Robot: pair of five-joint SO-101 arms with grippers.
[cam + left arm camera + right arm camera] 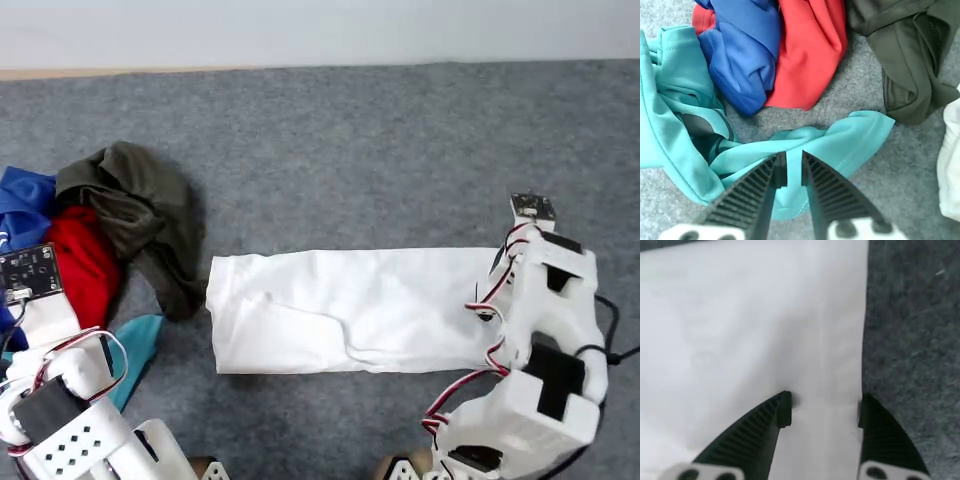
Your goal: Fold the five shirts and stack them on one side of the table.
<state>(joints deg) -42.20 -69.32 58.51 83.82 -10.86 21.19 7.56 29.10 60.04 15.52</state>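
Note:
A white shirt (350,310), folded into a long strip, lies across the middle of the table. My right gripper (824,410) is open and low over the strip's right end, one finger above the cloth and the other at its edge (862,340). At the left edge sits a pile of crumpled shirts: olive (140,200), red (85,260), blue (22,205) and teal (140,340). My left gripper (792,165) hovers nearly closed over the teal shirt (840,145), with blue (745,60), red (810,55) and olive (905,55) beyond it. It holds nothing.
Grey carpet-like cloth (400,150) covers the table, with open room behind the white shirt and at the far right. The left arm's base (70,420) and the right arm's body (540,360) stand along the near edge.

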